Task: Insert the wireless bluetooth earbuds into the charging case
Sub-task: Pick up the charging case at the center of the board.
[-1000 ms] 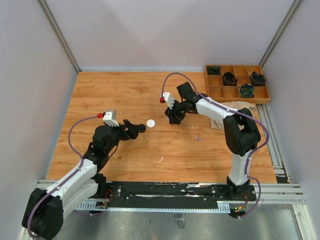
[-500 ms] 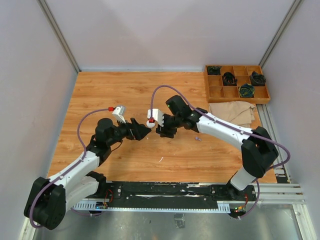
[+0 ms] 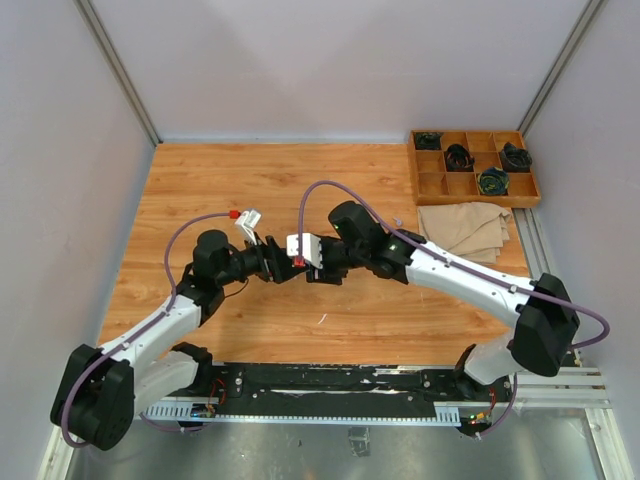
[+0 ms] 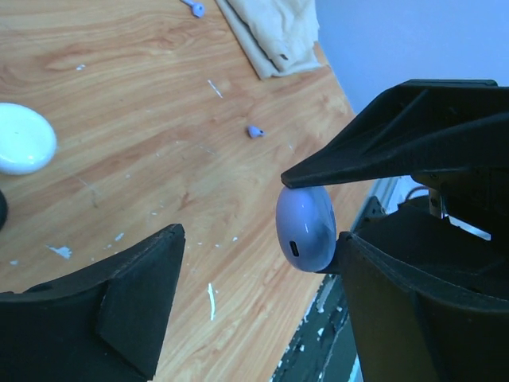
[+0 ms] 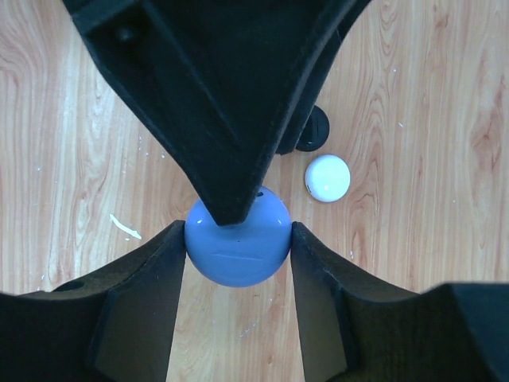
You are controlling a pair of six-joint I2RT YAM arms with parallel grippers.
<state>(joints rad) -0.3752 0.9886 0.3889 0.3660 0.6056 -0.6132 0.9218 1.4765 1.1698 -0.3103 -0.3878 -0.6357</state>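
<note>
A round lilac charging case (image 5: 237, 253) hangs above the table, and my right gripper (image 5: 237, 231) is shut on its two sides. My left gripper (image 4: 261, 239) is open around the same lilac case (image 4: 306, 227). The case lies close against one left finger (image 4: 413, 310), with a wide gap to the other finger (image 4: 119, 310). In the top view the two grippers meet at mid-table, left gripper (image 3: 281, 266) against right gripper (image 3: 312, 262). Two tiny lilac earbuds (image 4: 254, 131) (image 4: 193, 8) lie on the wood. The case is closed.
A white round case (image 5: 328, 177) and a black one (image 5: 316, 129) sit on the table under the grippers. A folded beige cloth (image 3: 465, 228) lies at the right. Behind it stands a wooden compartment tray (image 3: 473, 165) with coiled cables. White walls enclose the table.
Both arms have swung toward each other to mid-table, the right one carrying the lilac case. My left jaws have narrowed around the case.
</note>
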